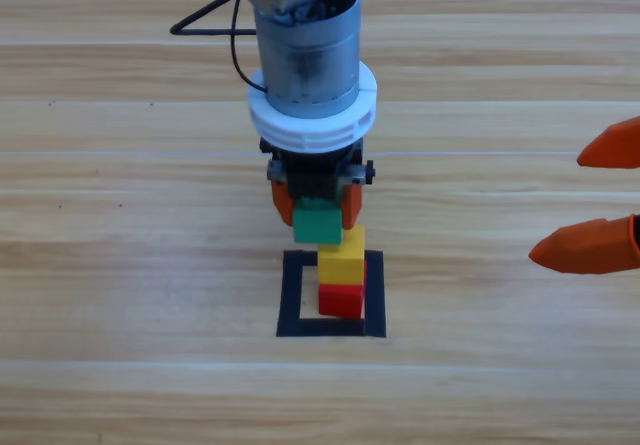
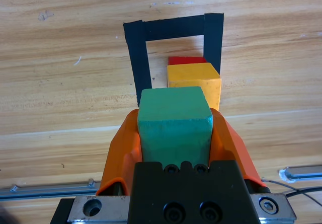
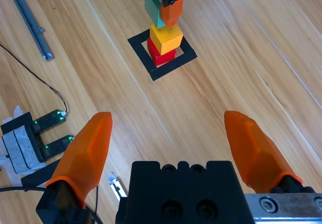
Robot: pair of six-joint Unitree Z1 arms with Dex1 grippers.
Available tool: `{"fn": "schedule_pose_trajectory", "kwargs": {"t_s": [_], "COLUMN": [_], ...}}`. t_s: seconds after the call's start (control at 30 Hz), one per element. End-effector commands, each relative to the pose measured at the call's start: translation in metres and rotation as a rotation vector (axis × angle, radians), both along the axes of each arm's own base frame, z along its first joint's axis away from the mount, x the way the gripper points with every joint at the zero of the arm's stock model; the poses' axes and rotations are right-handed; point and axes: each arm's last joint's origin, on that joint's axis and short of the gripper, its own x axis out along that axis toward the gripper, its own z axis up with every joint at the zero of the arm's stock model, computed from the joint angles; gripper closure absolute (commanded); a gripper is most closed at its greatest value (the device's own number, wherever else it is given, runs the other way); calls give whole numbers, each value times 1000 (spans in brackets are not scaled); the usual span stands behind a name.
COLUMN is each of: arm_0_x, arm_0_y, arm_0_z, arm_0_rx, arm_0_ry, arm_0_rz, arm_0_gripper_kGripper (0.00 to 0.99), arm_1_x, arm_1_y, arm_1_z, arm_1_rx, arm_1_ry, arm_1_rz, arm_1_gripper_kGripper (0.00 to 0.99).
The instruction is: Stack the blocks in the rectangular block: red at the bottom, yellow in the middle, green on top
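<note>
The left arm's orange two-jawed end effector (image 1: 317,205) grips the small teal-green cube (image 1: 316,225) just above and beside the stack. On the wooden tabletop (image 1: 120,265), inside the black tape rectangle (image 1: 291,293), the yellow cube (image 1: 342,259) sits on the red cube (image 1: 341,299). The right end effector (image 1: 600,200) waits wide open at the right edge

We see even, bright, diffuse light on the tabletop (image 1: 120,265) in all 3 views, no glare. Shadows soft and faint: a pale one beside the red (image 1: 341,300)/yellow (image 1: 341,254) stack inside the tape outline (image 1: 291,295). Focus sharp throughout; no obvious edge distortion.
</note>
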Motion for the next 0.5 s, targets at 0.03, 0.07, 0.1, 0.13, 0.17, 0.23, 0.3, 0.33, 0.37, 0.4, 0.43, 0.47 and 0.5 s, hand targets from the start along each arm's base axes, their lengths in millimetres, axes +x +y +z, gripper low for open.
{"fn": "schedule_pose_trajectory", "kwargs": {"t_s": [0.03, 0.07, 0.1, 0.13, 0.17, 0.23, 0.3, 0.33, 0.37, 0.4, 0.43, 0.47, 0.5], "arm_0_x": [0, 1, 1, 2, 1, 2, 2, 2, 2, 2, 2, 2, 3], "arm_0_y": [-16, -16, -17, -17, -18, -19, -21, -21, -22, -23, -22, -23, -23], "arm_0_z": [-27, -28, -29, -29, -28, -30, -30, -31, -33, -33, -33, -34, -34], "arm_0_rx": [51, 52, 52, 51, 47, 49, 48, 48, 49, 49, 50, 51, 50], "arm_0_ry": [27, 28, 28, 27, 23, 25, 24, 24, 25, 25, 26, 27, 26], "arm_0_rz": [-43, -43, -43, -44, -46, -47, -49, -49, -50, -50, -50, -50, -50], "arm_0_gripper_kGripper": [962, 962, 961, 961, 961, 961, 961, 961, 961, 961, 961, 961, 959], "arm_1_x": [9, 9, 9, 9, 9, 9, 9, 9, 9, 9, 8, 9, 9], "arm_1_y": [2, 2, 2, 2, 2, 2, 2, 2, 2, 2, 2, 2, 2], "arm_1_z": [-13, -13, -13, -14, -14, -14, -13, -13, -13, -13, -13, -13, -13], "arm_1_rx": [-46, -47, -48, -50, -50, -50, -48, -49, -49, -48, -48, -46, -45], "arm_1_ry": [35, 36, 37, 39, 39, 39, 37, 38, 38, 39, 39, 42, 43], "arm_1_rz": [-12, -12, -12, -12, -12, -12, -12, -12, -12, -11, -10, -7, -6], "arm_1_gripper_kGripper": [4, 4, 4, 4, 4, 4, 4, 4, 4, 4, 4, 4, 4]}}
